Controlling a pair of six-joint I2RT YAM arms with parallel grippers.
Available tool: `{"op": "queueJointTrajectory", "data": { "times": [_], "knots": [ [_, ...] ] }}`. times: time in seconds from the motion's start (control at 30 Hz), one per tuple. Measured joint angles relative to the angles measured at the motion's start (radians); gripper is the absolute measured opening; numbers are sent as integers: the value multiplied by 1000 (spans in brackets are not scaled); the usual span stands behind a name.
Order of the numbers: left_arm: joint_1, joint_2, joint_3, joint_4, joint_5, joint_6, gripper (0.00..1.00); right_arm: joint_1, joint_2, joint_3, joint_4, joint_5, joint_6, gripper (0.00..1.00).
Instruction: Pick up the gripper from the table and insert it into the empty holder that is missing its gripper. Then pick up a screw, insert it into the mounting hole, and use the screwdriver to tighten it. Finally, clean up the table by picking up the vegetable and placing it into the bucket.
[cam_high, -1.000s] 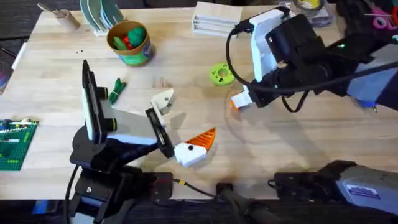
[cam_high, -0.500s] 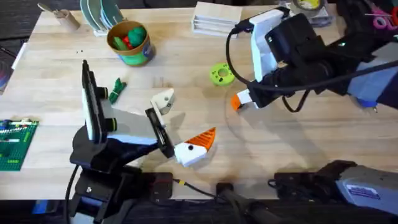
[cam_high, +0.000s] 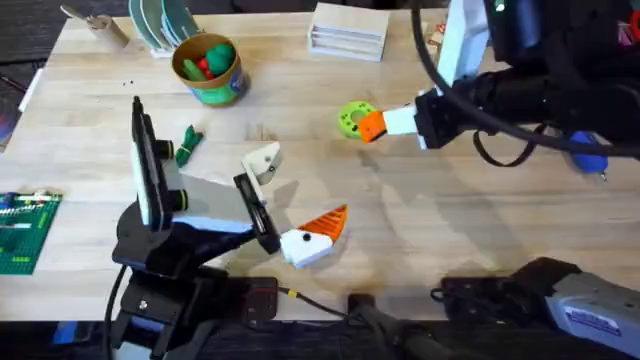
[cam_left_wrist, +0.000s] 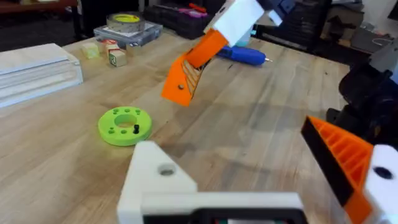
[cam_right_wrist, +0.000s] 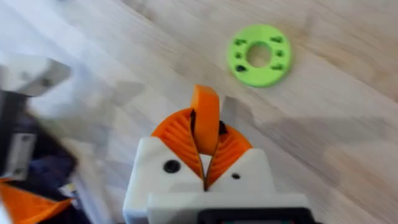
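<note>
While raised over the table (cam_high: 300, 120), right gripper (cam_right_wrist: 206, 134) pads pinched tight on orange gripper (cam_right_wrist: 206, 118); left gripper (cam_high: 290, 205) fingers spread.

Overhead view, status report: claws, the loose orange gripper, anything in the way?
Right claw shut on the orange gripper, above the table. Left claw low, holder bare. Green disc beside the right claw.

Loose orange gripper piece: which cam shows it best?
Right wrist: the gripper sits pinched upright between the right gripper's orange pads, close up. Left wrist shows an orange tip side-on above the table; overhead shows an orange blob beside the green disc.
</note>
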Motion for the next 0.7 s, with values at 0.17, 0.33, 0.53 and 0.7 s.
{"op": "queueJointTrajectory", "data": {
  "times": [0.17,0.33,0.53,0.7],
  "knots": [
    [0,0,0,0,0,0,993,0,38,1,35,-189,36,12],
    [0,0,0,0,0,0,992,0,122,1,92,-385,51,10],
    [0,0,0,0,0,0,992,0,208,1,237,-587,87,9],
    [0,0,0,0,0,0,992,0,286,1,303,-748,131,9]
  ]
}}
